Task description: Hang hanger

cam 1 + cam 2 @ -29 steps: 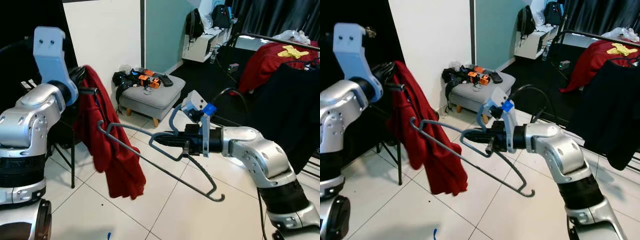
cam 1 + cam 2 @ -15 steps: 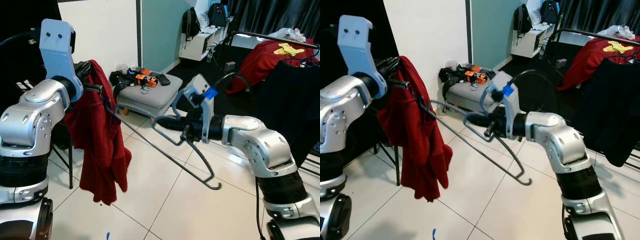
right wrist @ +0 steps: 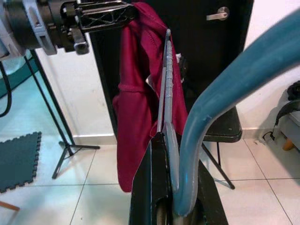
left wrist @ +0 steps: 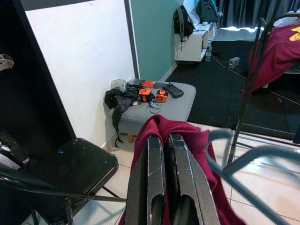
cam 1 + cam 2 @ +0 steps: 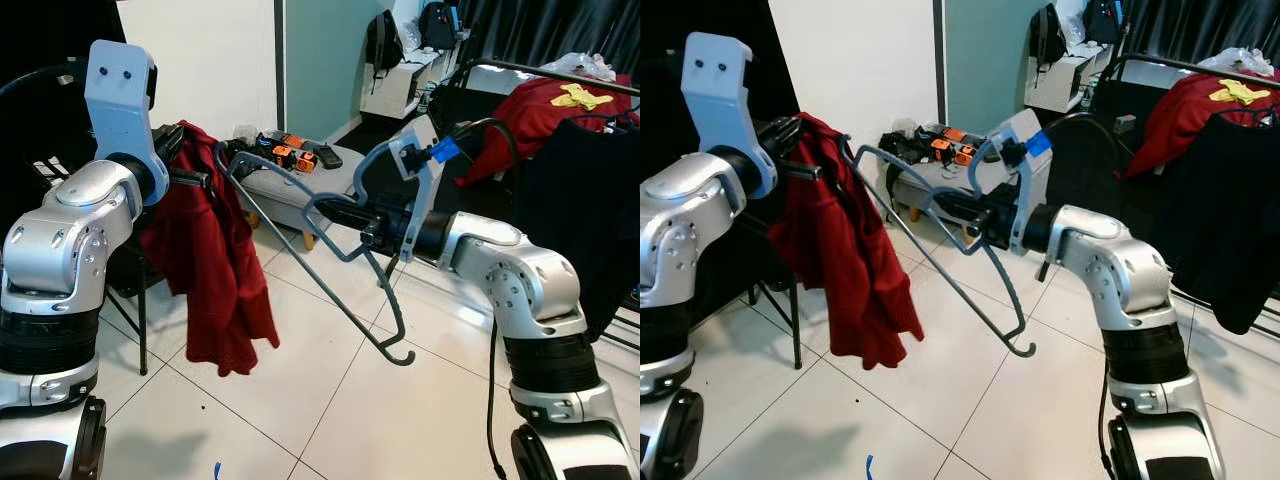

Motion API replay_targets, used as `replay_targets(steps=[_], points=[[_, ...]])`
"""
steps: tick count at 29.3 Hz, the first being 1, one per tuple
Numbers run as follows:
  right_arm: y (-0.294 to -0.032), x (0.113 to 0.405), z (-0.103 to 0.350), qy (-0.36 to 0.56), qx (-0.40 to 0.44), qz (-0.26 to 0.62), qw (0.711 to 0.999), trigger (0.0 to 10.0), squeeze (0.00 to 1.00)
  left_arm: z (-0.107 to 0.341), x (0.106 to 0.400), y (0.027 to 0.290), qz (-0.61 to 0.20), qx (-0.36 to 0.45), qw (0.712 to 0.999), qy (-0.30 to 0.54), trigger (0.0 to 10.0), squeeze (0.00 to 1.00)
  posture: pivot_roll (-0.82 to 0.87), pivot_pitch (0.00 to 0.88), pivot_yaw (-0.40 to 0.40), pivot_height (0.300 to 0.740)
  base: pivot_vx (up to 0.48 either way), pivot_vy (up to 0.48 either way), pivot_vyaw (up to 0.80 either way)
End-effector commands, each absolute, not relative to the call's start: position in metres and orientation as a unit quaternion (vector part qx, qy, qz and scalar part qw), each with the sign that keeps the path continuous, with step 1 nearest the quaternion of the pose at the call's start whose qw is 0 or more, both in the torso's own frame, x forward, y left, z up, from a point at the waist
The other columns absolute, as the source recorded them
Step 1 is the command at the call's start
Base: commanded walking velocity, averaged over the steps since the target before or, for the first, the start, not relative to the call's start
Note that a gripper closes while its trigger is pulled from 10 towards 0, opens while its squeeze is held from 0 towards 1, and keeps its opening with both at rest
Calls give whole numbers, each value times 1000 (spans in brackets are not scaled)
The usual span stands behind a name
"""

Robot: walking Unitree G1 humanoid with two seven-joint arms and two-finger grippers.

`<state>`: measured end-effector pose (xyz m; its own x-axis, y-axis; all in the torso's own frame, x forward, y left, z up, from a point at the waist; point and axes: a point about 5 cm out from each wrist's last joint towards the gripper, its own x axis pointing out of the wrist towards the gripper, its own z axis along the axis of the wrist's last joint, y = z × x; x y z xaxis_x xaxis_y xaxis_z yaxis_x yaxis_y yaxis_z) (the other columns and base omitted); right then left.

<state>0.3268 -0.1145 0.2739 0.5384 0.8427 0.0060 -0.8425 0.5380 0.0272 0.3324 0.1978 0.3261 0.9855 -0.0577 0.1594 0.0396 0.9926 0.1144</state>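
Observation:
My right gripper (image 5: 338, 213) is shut on a grey-blue hanger (image 5: 330, 288), gripping it near the hook, at chest height. The hanger is tilted: its far corner (image 5: 222, 152) stands high, close beside the top of a red garment (image 5: 215, 270), and its other end (image 5: 1020, 348) hangs low over the floor. My left gripper (image 5: 195, 180) is shut on the garment's top edge, and the cloth hangs down from it. In the left wrist view the fingers (image 4: 157, 178) lie together on the red cloth (image 4: 159, 126). Whether the hanger touches the garment I cannot tell.
A black folding chair (image 4: 70, 164) stands behind the garment by the white wall. A grey ottoman (image 4: 173, 101) with orange and black items sits farther back. A clothes rack (image 5: 560, 75) at the right carries black (image 5: 580, 200) clothes. White tile floor lies below.
My right gripper has raised and turned the hanger, so its far corner rose from beside the garment's middle to beside its top. The garment swung under the left gripper. The view shifted slightly.

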Motion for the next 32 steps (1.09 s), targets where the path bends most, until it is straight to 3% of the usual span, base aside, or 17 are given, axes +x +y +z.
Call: replay_targets(steps=[1,13,17,21,25,29,32], points=[[-114,326,277,-1,13,485,874,10000,0,330,330,196,-27,63,994,-89,10000,0,-91,0,-6,740,0,0,0],[-104,302,239,106,-89,548,825,10000,0,336,325,182,-65,73,988,-120,10000,0,-87,0,-6,740,0,0,0],[-105,303,235,117,-101,541,827,10000,0,337,324,180,-72,75,987,-124,10000,0,-88,0,-6,740,0,0,0],[-112,320,241,105,-106,482,863,10000,0,339,323,174,-92,83,984,-129,10000,0,-87,0,-6,740,0,0,0],[-113,323,251,80,-86,480,869,10000,0,338,324,174,-93,87,984,-126,10000,0,-86,0,-5,740,0,0,0],[-113,311,266,42,-50,531,845,10000,0,336,324,175,-91,91,984,-123,10000,0,-86,0,-5,740,0,0,0],[-122,280,271,25,-48,629,775,10000,0,335,325,177,-87,96,984,-122,10000,0,-88,0,-5,740,0,0,0]])
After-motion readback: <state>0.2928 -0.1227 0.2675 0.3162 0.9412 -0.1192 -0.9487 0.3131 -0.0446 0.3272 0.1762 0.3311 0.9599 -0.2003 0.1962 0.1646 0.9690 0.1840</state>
